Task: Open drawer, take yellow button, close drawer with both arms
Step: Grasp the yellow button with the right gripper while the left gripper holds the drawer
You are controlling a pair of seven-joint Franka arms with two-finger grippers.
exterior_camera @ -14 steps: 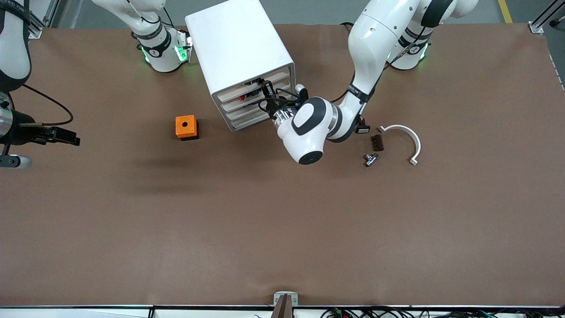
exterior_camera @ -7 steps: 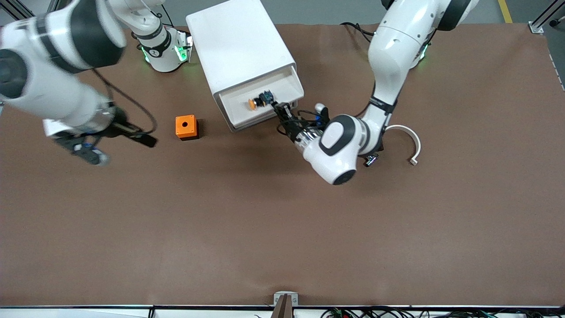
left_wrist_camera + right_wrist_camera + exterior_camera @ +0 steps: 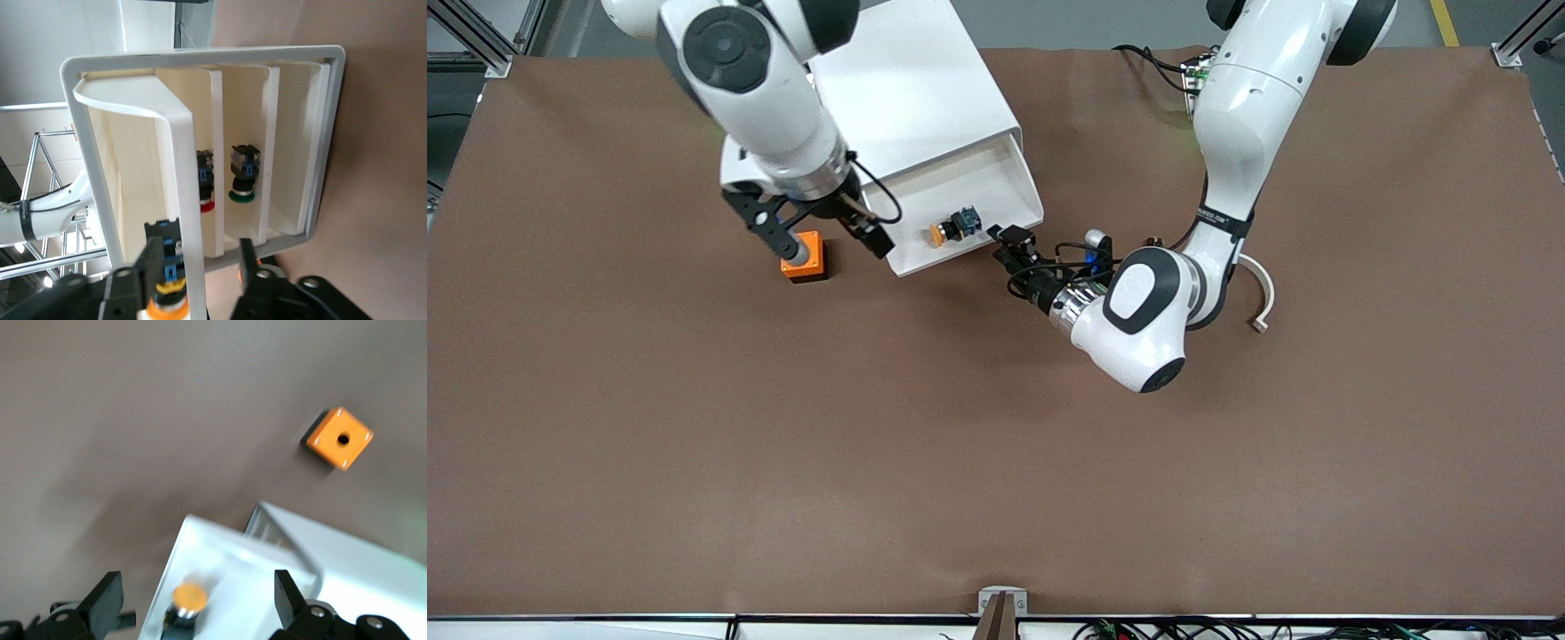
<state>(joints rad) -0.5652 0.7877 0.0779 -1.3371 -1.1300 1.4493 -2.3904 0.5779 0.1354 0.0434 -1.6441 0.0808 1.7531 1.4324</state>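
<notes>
While the orange-capped black push button is lying in the pulled-out shallow white drawer, right gripper is hovering spread beside it; left gripper, parted, is flanking the front strip, risking collision.

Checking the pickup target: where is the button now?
In the front view the button lies in the pulled-out top drawer of the cabinet, between both grippers.

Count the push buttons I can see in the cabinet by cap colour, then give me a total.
Orange-yellow cap, in the open drawer: 1
Red cap, in a lower drawer: 1
Green cap, in a lower drawer: 1
Total: 3 push buttons
</notes>
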